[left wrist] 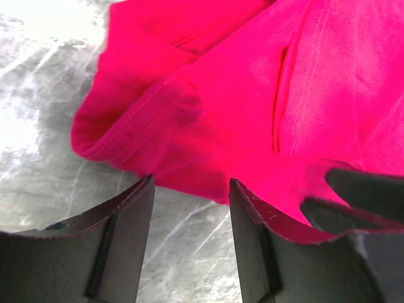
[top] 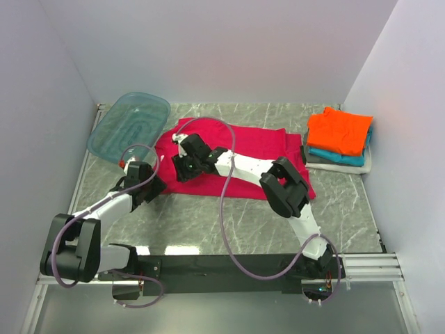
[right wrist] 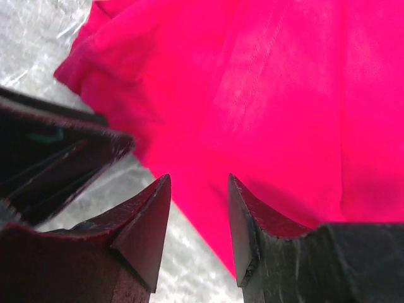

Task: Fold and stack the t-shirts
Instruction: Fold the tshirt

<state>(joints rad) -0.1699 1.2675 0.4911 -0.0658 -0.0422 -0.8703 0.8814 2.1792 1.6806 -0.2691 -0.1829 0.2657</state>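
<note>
The crimson-magenta t-shirt (top: 257, 149) lies spread flat on the marble table. Its near-left hem fills the left wrist view (left wrist: 252, 95) and the right wrist view (right wrist: 265, 88). My left gripper (top: 156, 185) is open and empty, its jaws (left wrist: 191, 183) over bare table just short of the hem. My right gripper (top: 183, 168) is open and empty right beside it, its jaws (right wrist: 199, 180) standing over the hem's edge. At the right, the orange shirt (top: 339, 131) lies folded on the teal shirt (top: 342, 158) and the grey-white shirt (top: 321, 160).
A translucent teal plastic tub (top: 130, 125) stands at the back left, close to the shirt's left sleeve. White walls close in the table on the left, back and right. The two grippers are nearly touching each other.
</note>
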